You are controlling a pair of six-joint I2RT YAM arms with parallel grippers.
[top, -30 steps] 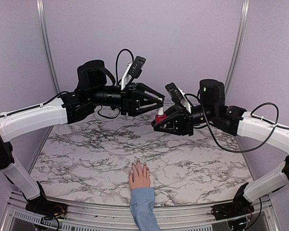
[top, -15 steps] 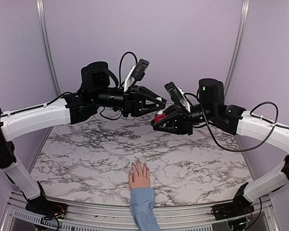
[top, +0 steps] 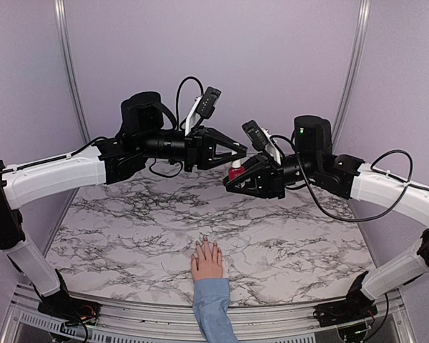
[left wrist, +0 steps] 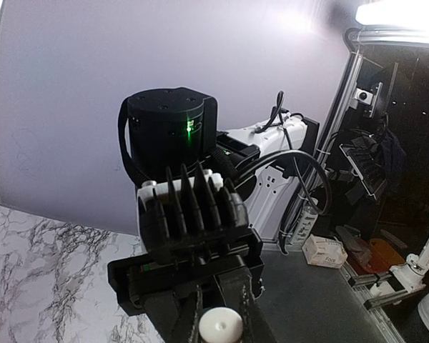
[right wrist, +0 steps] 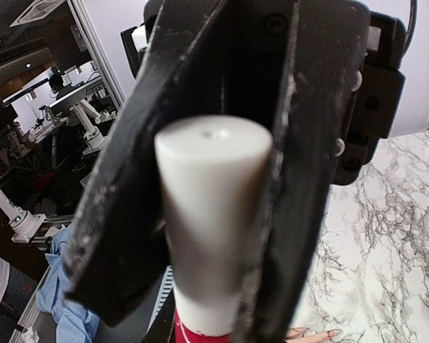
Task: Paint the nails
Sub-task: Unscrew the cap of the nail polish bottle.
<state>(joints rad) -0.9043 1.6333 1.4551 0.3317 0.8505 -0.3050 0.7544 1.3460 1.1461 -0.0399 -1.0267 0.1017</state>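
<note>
Overhead view: both arms reach in and meet above the far middle of the marble table (top: 129,229).

Right claw (top: 234,179): clenched on the red body of a small polish bottle (top: 236,174), held clear of the table with its top pointing up toward the left arm.

Left claw (top: 242,153): clenched on the bottle's white cap (right wrist: 211,214). Right wrist view confirms this, with black fingers (right wrist: 121,214) pressed against both sides of the cap and a strip of red glass showing below it. Left wrist view shows the round cap top at the bottom edge between that claw's own fingers.

Hand (top: 207,261): flat on the table, palm down, at lower centre of the overhead view, fingers spread toward the far side. Light blue sleeve (top: 214,311) runs off the near edge.

Nails (top: 207,244): on those fingertips, well below and in front of the bottle, apart from both claws. Too small to judge their colour from overhead. Two fingertips peek in at the lower edge of the right wrist view.
</note>
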